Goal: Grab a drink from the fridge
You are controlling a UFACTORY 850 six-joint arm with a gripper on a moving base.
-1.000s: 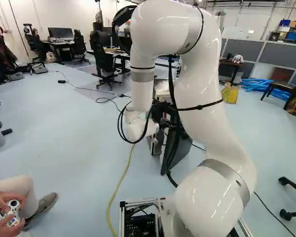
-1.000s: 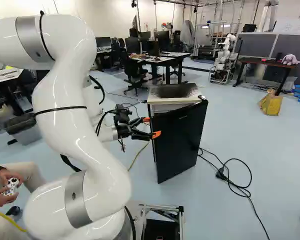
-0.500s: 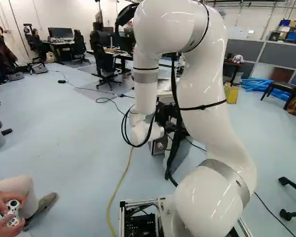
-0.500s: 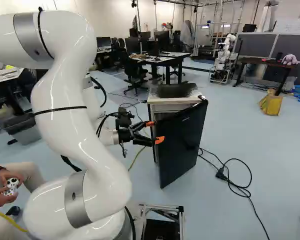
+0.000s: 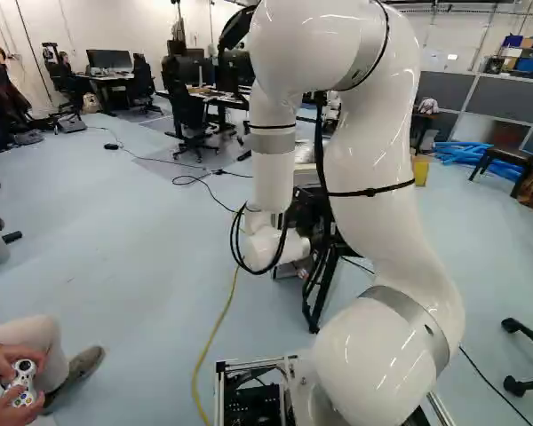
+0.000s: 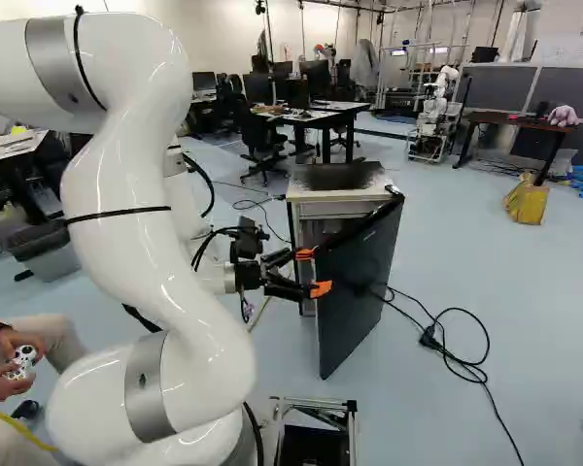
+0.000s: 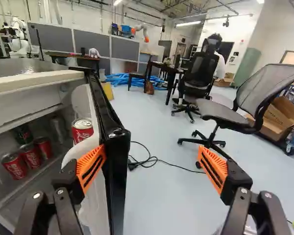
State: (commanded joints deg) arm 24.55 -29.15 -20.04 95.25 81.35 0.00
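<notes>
Pale blue floor [image 6: 466,252] spreads around the small fridge [image 6: 335,208], its black door [image 6: 360,282] standing open. We have our gripper [image 6: 313,272] spread wide, gripping nothing, with the door's edge between its fingers, close by one orange pad [image 7: 82,169]. Red soda cans [image 7: 30,155] sit inside the fridge; another red can [image 7: 82,129] sits at the door's inner side.
</notes>
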